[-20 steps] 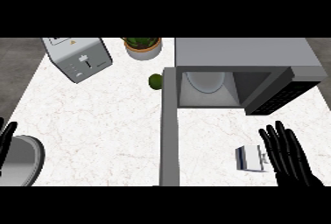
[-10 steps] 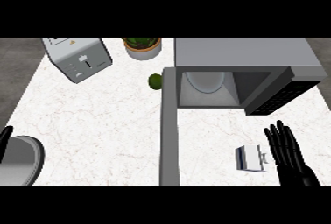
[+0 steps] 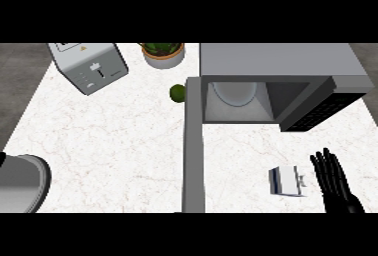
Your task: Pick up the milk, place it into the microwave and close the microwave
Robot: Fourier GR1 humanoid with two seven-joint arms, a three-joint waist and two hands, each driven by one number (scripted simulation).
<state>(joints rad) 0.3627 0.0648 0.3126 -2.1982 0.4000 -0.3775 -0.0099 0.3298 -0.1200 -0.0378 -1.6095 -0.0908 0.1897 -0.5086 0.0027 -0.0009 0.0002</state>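
Observation:
The milk (image 3: 286,181) is a small white carton lying on the marble counter (image 3: 118,145) at the lower right. My right hand (image 3: 336,184) is just to its right, open with fingers straight and pointing up, apart from the carton. The grey microwave (image 3: 277,62) stands at the back right with its cavity (image 3: 236,100) showing a white plate inside. Its open door (image 3: 193,150) runs down the middle of the view as a grey strip. Only a dark sliver of my left hand (image 3: 1,159) shows at the left edge.
A silver toaster (image 3: 88,67) stands at the back left and a potted plant (image 3: 163,52) beside it. A small green fruit (image 3: 178,92) lies by the door's hinge side. A grey rounded vessel (image 3: 18,182) sits at the lower left.
Both hands have sunk toward the view's lower edge. The right hand has drifted slightly right of the milk, and the left hand has slid almost out of view.

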